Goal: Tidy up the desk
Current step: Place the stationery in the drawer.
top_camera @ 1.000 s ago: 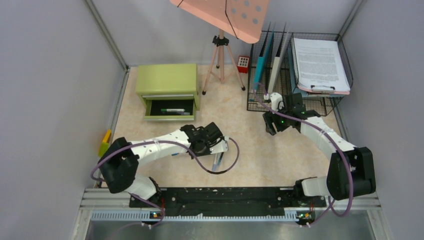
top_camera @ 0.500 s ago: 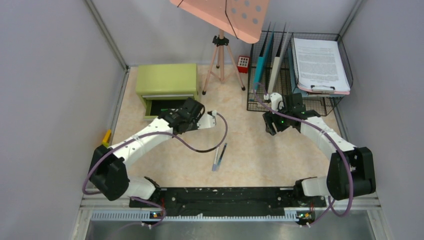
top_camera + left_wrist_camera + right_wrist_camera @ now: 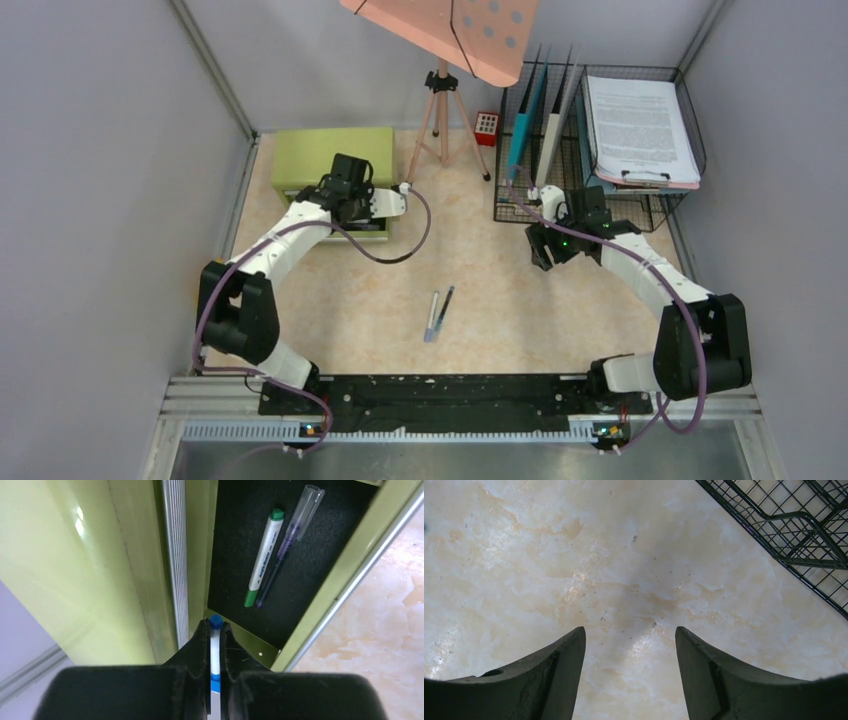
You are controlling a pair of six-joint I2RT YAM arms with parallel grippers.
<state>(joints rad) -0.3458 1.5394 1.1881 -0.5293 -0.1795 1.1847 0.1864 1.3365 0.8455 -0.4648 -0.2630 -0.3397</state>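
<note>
Top view: left gripper sits over the open drawer of the green cabinet. The desk spreads behind it and to its right, with two loose pens well behind it. Right gripper hovers over bare desk just beside the wire rack. Papers in the far tray carry print, too small to read. Left wrist view: jaws pinched tight on a blue-capped pen, cap poking past the fingertips. The drawer opens ahead and to the right, and a green marker and a clear-capped pen lie inside touching. My tip sits right at the drawer's near corner, so I'd nudge right and forward over the black lining, drop low, line up with the marker, then release. The marker's barrel has lettering, unreadable. Right wrist view: jaws stand wide apart, nothing between them, plain marbled desk below, rack mesh ahead-right.
</note>
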